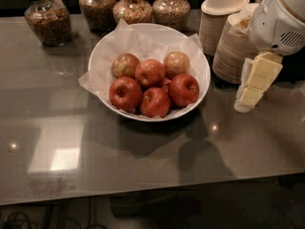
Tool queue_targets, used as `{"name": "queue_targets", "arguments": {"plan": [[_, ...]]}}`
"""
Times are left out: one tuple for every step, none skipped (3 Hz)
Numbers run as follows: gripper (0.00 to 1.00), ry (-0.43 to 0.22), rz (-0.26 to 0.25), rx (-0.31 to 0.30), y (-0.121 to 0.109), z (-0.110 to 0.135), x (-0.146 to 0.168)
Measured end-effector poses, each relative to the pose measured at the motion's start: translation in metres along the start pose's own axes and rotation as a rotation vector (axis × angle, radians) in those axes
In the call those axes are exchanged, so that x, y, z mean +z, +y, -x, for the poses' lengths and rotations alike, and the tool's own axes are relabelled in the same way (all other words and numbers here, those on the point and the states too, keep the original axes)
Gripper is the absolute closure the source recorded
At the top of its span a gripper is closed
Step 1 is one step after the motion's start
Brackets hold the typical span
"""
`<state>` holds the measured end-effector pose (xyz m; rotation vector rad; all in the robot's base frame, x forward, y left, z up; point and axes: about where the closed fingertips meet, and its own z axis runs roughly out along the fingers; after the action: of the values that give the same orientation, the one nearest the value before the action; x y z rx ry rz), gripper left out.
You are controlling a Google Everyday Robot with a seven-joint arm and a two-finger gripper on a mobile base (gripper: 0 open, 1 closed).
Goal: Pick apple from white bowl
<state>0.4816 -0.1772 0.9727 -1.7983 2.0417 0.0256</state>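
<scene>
The white bowl (193, 46), lined with crumpled white paper, stands at the middle of the grey table. It holds several apples. The orange-red apple (150, 72) lies in the middle of the pile. Two paler yellow-tan apples lie behind it and three darker red apples lie in front of it. My gripper (249, 95) hangs from the white arm (281, 18) at the right. It is to the right of the bowl's rim, apart from it, above the table and holding nothing.
Two stacks of beige paper bowls (228, 37) stand right behind the gripper, close to the arm. Several glass jars of grains and nuts (47, 18) line the table's back edge. The table's front edge (143, 194) runs along the bottom.
</scene>
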Motion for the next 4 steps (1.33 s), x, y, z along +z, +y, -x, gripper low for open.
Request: {"name": "queue_targets", "arguments": {"plan": [[0.0, 0.0, 0.0, 0.0, 0.0, 0.0, 0.0], [0.0, -0.048, -0.013, 0.013, -0.005, 0.004, 0.008], [0.0, -0.155, 0.001, -0.002, -0.021, 0.029, 0.032], [0.0, -0.155, 0.001, -0.002, -0.021, 0.029, 0.032]]}}
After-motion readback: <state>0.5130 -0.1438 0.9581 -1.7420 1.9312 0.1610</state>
